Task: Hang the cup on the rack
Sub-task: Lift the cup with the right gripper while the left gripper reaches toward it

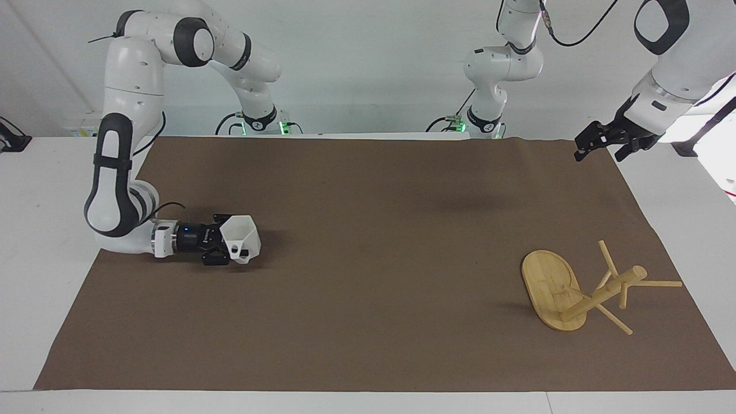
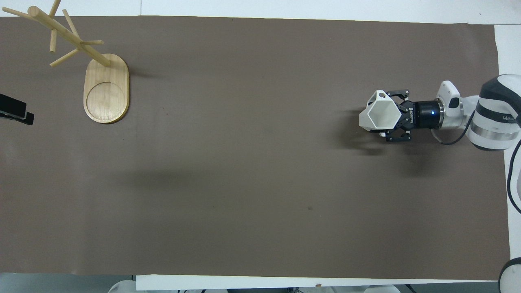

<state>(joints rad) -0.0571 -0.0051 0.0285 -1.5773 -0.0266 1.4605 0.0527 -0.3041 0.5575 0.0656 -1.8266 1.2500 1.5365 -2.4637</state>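
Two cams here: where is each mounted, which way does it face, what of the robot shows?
Facing view: high across the table, looking at the robots; both arms show with their bases, right gripper holding the cup, left gripper raised over the mat's corner at the left arm's end, waiting.
Overhead view: above the robots' end, looking steeply down and forward; only the right arm's wrist and forearm and the left gripper's tip show.
Shared: cup, rack, brown mat, half a turn apart.
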